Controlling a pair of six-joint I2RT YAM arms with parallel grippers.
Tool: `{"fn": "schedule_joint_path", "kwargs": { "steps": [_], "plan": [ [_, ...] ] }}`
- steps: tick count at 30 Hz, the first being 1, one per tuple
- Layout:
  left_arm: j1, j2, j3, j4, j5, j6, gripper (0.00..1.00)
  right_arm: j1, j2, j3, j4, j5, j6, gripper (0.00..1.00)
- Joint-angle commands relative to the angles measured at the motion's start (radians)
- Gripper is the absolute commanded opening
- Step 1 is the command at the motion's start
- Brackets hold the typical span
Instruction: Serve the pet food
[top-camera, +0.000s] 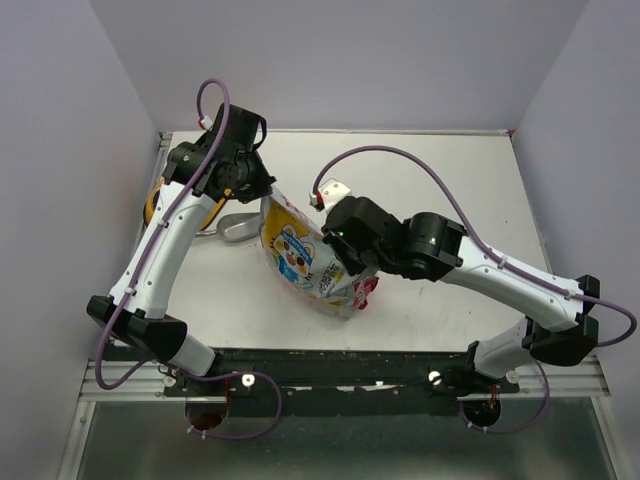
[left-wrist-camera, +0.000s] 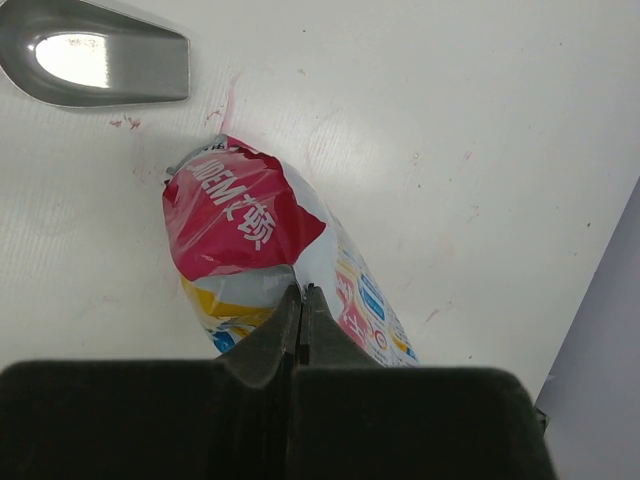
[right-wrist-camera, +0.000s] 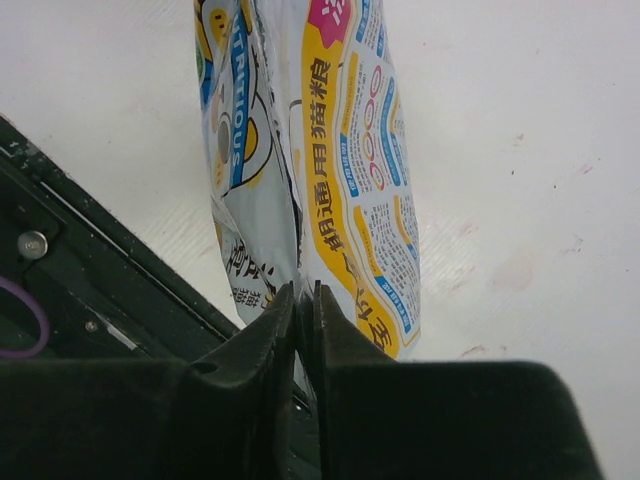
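The pet food pouch is stretched between my two grippers, lying slantwise over the middle of the table with its cartoon face up. My left gripper is shut on the pouch's far end. In the left wrist view the fingertips pinch the edge below the red band of the pouch. My right gripper holds the near side. In the right wrist view its jaws stand almost together, with a fold of the pouch running in between them.
A silver metal scoop lies on the table left of the pouch, and shows as the scoop in the left wrist view. A yellow bowl peeks out behind the left arm. The black rail runs along the near edge.
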Motion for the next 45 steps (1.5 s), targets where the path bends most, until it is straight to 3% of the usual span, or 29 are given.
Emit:
{"fn": "schedule_joint_path", "kwargs": {
  "steps": [1,3,5,6,8,15,16,18,19,24,28,30,32,34,37,45],
  "plan": [
    [0.032,-0.039,0.043,0.075,-0.106,0.041,0.00,0.005,-0.005,-0.033,-0.126,-0.043,0.004,0.21],
    [0.031,-0.039,0.046,0.076,-0.104,0.041,0.00,0.005,-0.005,-0.038,-0.125,-0.041,0.005,0.27],
    [0.032,-0.038,0.049,0.076,-0.102,0.041,0.00,0.006,-0.007,-0.036,-0.112,-0.047,-0.001,0.27],
    [0.032,-0.038,0.049,0.078,-0.102,0.041,0.00,0.006,-0.005,-0.030,-0.115,-0.043,-0.002,0.26],
    [0.032,-0.035,0.052,0.076,-0.105,0.041,0.00,0.005,0.002,-0.027,-0.120,-0.037,-0.004,0.00],
    [0.040,-0.030,0.061,0.070,-0.133,0.042,0.00,0.006,-0.050,-0.081,-0.166,0.054,0.053,0.00],
    [0.041,-0.029,0.064,0.070,-0.133,0.044,0.00,0.006,-0.056,-0.084,-0.181,0.052,0.067,0.01],
    [0.044,-0.026,0.070,0.068,-0.127,0.047,0.00,0.003,-0.086,-0.108,-0.177,0.039,0.068,0.18],
    [0.044,-0.024,0.075,0.068,-0.124,0.045,0.00,0.005,-0.100,-0.124,-0.172,0.046,0.076,0.22],
    [0.044,-0.016,0.084,0.070,-0.110,0.047,0.00,0.005,-0.142,-0.147,-0.168,0.051,0.081,0.21],
    [0.044,-0.012,0.087,0.068,-0.113,0.050,0.00,0.006,-0.139,-0.170,-0.172,0.031,0.079,0.11],
    [0.046,-0.009,0.090,0.067,-0.113,0.053,0.00,0.003,-0.140,-0.179,-0.178,0.013,0.081,0.25],
    [0.047,-0.007,0.092,0.067,-0.112,0.055,0.00,0.006,-0.151,-0.193,-0.171,0.006,0.082,0.27],
    [0.047,-0.009,0.092,0.070,-0.110,0.055,0.00,0.005,-0.159,-0.200,-0.166,0.006,0.081,0.23],
    [0.049,-0.004,0.095,0.068,-0.110,0.055,0.00,0.006,-0.162,-0.204,-0.165,-0.001,0.081,0.00],
    [0.063,0.004,0.107,0.075,-0.125,0.056,0.00,0.003,-0.214,-0.225,-0.201,-0.004,0.128,0.01]
  ]
}}
